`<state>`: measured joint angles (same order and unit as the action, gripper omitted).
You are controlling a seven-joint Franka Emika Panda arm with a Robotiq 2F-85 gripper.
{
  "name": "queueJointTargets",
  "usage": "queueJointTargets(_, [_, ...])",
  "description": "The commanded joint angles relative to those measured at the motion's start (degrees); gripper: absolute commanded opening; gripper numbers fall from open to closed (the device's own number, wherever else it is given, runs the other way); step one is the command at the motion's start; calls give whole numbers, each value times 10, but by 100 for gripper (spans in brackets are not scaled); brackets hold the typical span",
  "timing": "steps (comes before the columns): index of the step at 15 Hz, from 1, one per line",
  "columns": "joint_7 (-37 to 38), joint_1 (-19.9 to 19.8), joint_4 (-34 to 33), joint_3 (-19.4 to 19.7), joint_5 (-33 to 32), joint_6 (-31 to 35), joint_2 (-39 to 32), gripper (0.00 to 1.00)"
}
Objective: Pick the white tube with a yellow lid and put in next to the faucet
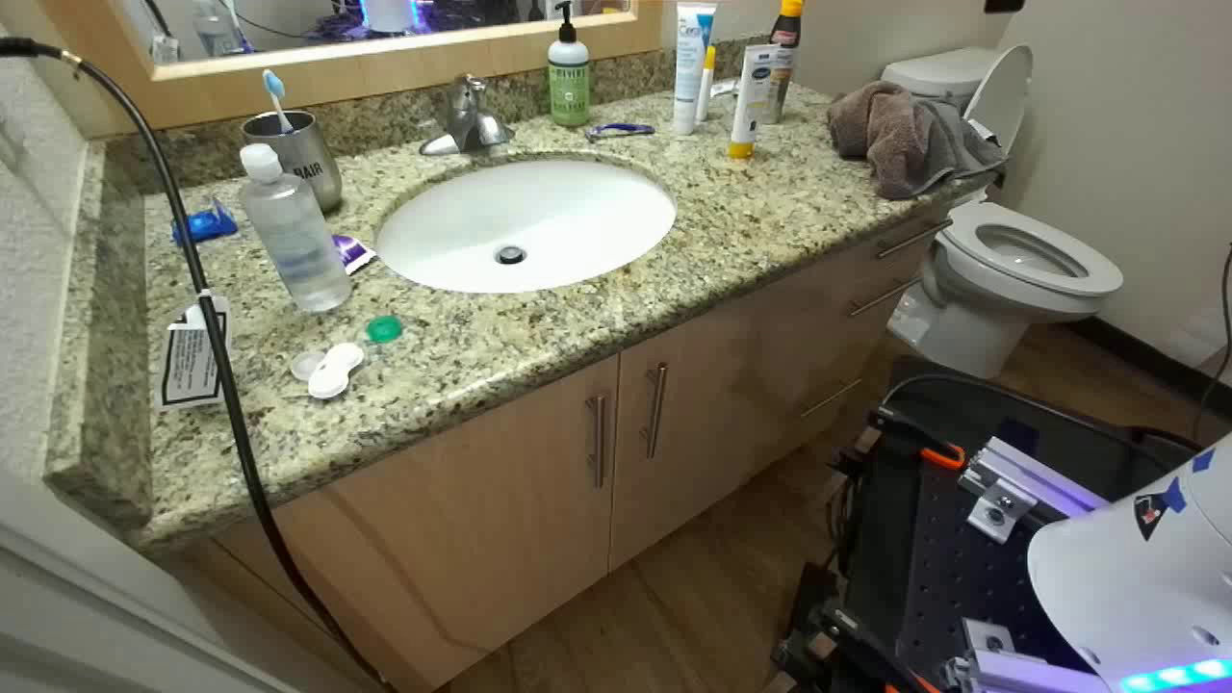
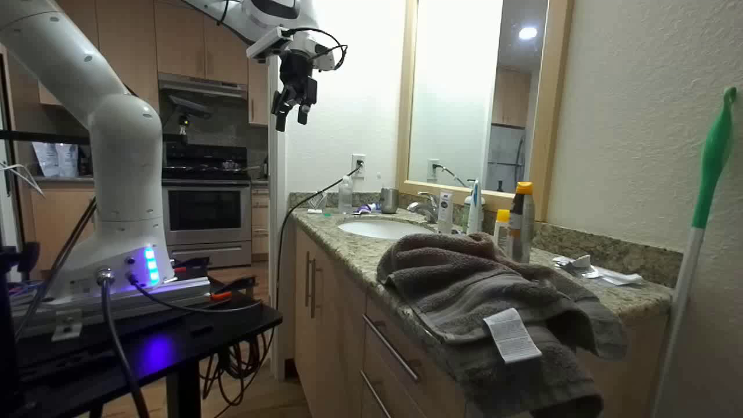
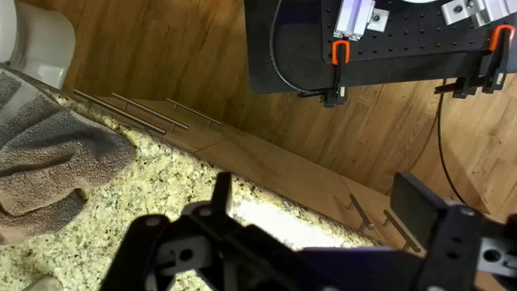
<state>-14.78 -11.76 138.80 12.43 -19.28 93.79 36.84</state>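
Note:
Two white tubes with yellow caps stand close together right of the sink. A slim one [image 1: 707, 85] has its cap on top and is partly hidden by the taller blue-marked tube [image 1: 689, 72]. A wider one [image 1: 754, 96] stands on its cap. I cannot tell which is meant. In an exterior view, the slim one's cap [image 2: 502, 216] shows above the towel, and the towel hides the wider one's [image 2: 445, 210] base. The silver faucet [image 1: 469, 123] is behind the sink; it also shows here [image 2: 429, 206]. My gripper [image 2: 292, 119] is open and empty, high above the counter; its fingers [image 3: 315, 190] are spread in the wrist view.
A crumpled grey-brown towel [image 1: 890, 135] covers the counter's right end. A sunscreen bottle [image 1: 784, 58], razor [image 1: 621, 130] and green soap bottle [image 1: 570, 87] stand or lie near the tubes and faucet. Left of the sink [image 1: 529, 212] are a cup [image 1: 313, 164] and clear bottle [image 1: 298, 241].

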Motion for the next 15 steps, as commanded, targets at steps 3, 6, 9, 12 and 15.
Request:
queueJointTargets(3, [26, 8, -5, 2, 5, 10, -12, 100])
queueJointTargets(6, [107, 17, -52, 6, 96, 26, -79, 100])
queueJointTargets(9, [157, 15, -118, 11, 178, 52, -147, 100])
queueJointTargets(12, [197, -4, -196, 27, 215, 99, -224, 100])
queueJointTargets(15, [210, -8, -183, 22, 213, 109, -211, 100])
